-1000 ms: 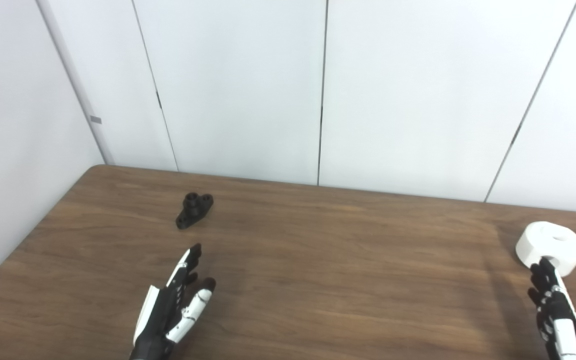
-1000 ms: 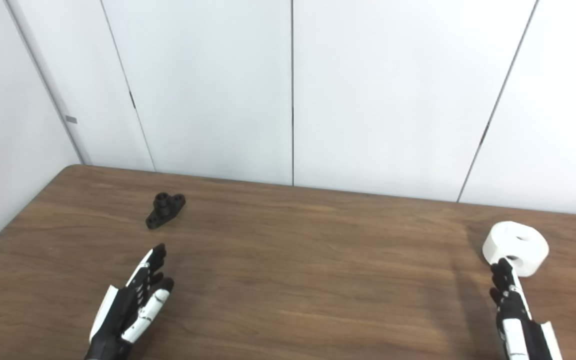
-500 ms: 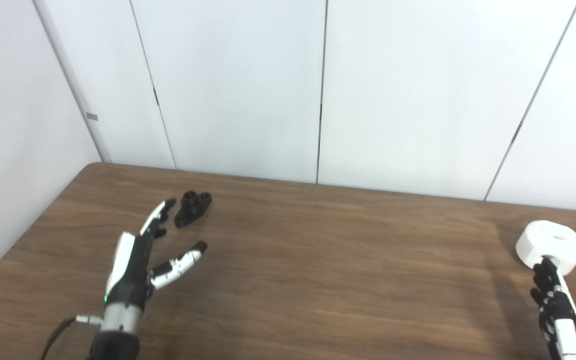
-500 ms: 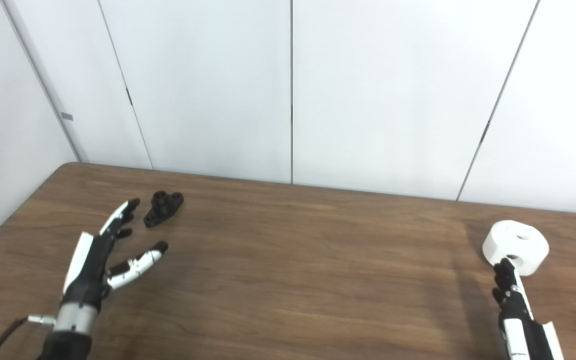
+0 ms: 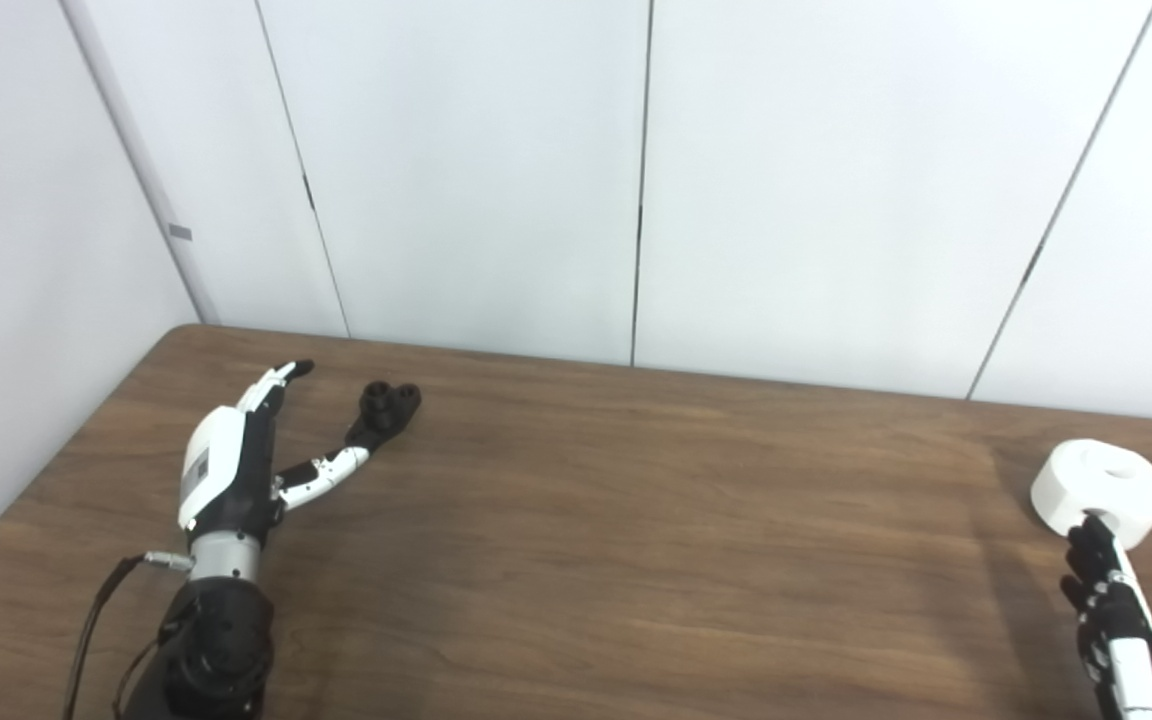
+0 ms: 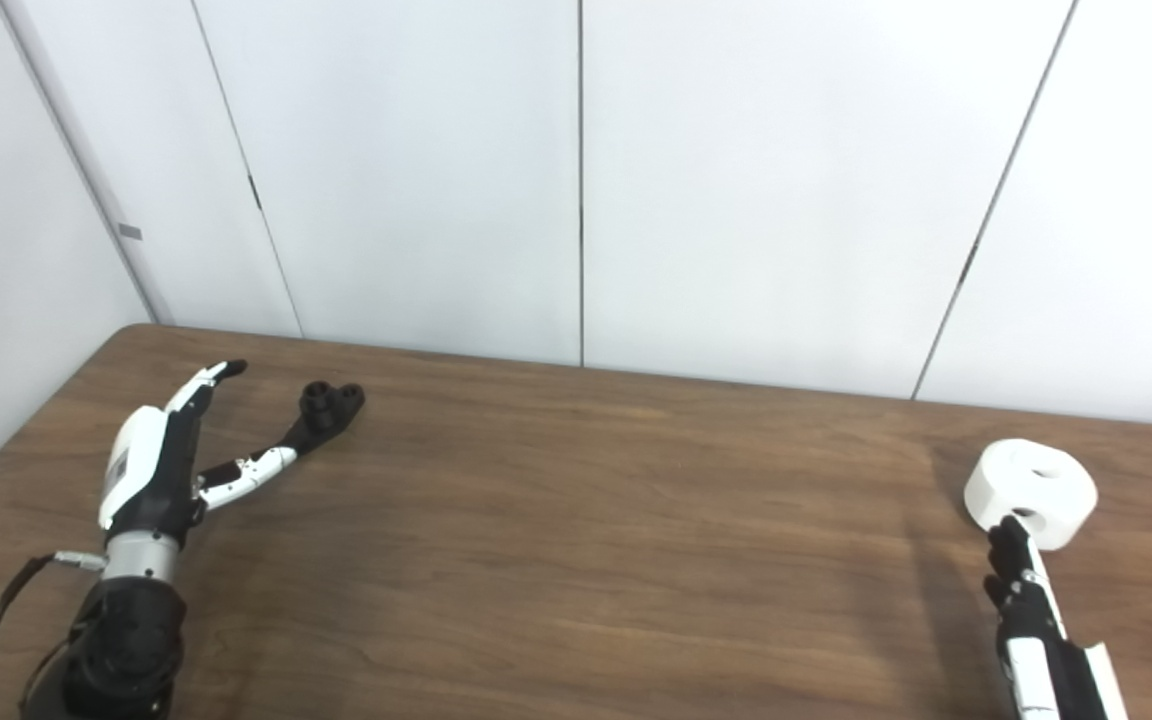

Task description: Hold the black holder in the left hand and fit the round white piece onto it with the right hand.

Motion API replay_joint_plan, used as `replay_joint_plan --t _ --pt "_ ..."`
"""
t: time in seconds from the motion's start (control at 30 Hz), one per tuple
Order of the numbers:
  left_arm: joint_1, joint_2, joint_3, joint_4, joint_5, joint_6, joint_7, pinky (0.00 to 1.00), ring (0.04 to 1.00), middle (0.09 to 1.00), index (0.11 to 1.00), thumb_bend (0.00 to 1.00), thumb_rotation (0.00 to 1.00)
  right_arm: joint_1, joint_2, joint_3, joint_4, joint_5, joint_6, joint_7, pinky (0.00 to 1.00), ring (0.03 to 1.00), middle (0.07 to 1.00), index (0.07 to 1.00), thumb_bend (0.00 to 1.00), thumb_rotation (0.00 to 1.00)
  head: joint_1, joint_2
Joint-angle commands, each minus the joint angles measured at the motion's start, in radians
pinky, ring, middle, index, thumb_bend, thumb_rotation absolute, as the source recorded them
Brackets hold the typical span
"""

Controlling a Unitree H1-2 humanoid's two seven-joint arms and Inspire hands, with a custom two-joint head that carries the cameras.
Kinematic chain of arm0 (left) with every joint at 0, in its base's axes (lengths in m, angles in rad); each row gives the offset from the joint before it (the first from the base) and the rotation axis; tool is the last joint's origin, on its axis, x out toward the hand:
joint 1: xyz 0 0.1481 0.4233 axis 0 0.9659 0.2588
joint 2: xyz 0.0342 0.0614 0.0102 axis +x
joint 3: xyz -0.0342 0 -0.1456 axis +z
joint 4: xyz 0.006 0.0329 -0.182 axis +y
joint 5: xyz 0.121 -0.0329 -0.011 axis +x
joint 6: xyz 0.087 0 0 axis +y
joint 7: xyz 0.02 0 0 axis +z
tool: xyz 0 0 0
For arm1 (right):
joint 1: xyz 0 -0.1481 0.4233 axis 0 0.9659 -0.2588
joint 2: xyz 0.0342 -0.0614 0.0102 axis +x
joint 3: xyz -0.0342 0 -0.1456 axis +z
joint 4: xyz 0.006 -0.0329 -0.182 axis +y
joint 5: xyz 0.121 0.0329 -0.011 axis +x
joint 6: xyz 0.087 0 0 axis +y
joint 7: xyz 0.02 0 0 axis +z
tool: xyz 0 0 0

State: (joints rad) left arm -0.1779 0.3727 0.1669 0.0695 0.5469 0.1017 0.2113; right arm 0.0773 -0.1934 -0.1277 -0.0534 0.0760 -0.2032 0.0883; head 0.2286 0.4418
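The small black holder (image 5: 388,408) lies on the brown table (image 5: 636,500) left of centre, toward the back. My left hand (image 5: 241,460) reaches toward it, open, fingers spread. Its thumb tip overlaps the holder's near end, while the other fingers (image 5: 276,378) point past it on the left. The round white piece (image 5: 1100,488), a thick ring with a centre hole, sits at the table's right side. My right hand (image 5: 1106,610) rises from the bottom right corner, fingers straight, its tips just in front of the white piece and holding nothing.
White wall panels (image 5: 636,180) stand close behind the table's far edge. The table's left edge (image 5: 56,470) runs well to the left of my left arm. A thin cable (image 5: 96,630) hangs off the left wrist.
My left hand has moved forward and left across the table until its thumb reached the black holder. The right hand and the white piece have stayed in place. The camera has shifted slightly.
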Motion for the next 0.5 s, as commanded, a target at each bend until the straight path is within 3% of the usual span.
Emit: replay_joint_plan --t 0.0,0.13,0.3,0.47 --pt "-0.061 0.047 -0.022 0.012 0.063 -0.011 0.041 0.97 0.935 0.914 0.875 0.81 0.40 0.056 0.031 0.011 0.058 0.006 -0.017 -0.005 1.00 1.000 0.983 1.000 0.51 1.00 0.001 0.000" --pt "-0.104 0.087 -0.083 0.065 0.168 0.064 0.044 1.00 0.940 0.913 0.861 0.86 0.50 0.058 0.031 0.013 0.061 0.007 -0.024 -0.002 1.00 1.000 0.987 1.000 0.50 1.00 -0.002 0.002" --pt "-0.155 0.100 -0.126 0.144 0.209 0.117 0.046 1.00 0.948 0.915 0.827 0.89 0.49 0.067 0.033 0.015 0.043 -0.006 -0.008 -0.010 1.00 1.000 0.985 1.000 0.52 1.00 -0.005 0.007" --pt "-0.186 0.112 -0.154 0.205 0.204 0.112 0.052 1.00 0.950 0.907 0.795 0.93 0.50 0.072 0.036 0.018 0.033 -0.010 -0.009 -0.011 1.00 1.000 0.983 1.000 0.52 1.00 -0.012 0.015"
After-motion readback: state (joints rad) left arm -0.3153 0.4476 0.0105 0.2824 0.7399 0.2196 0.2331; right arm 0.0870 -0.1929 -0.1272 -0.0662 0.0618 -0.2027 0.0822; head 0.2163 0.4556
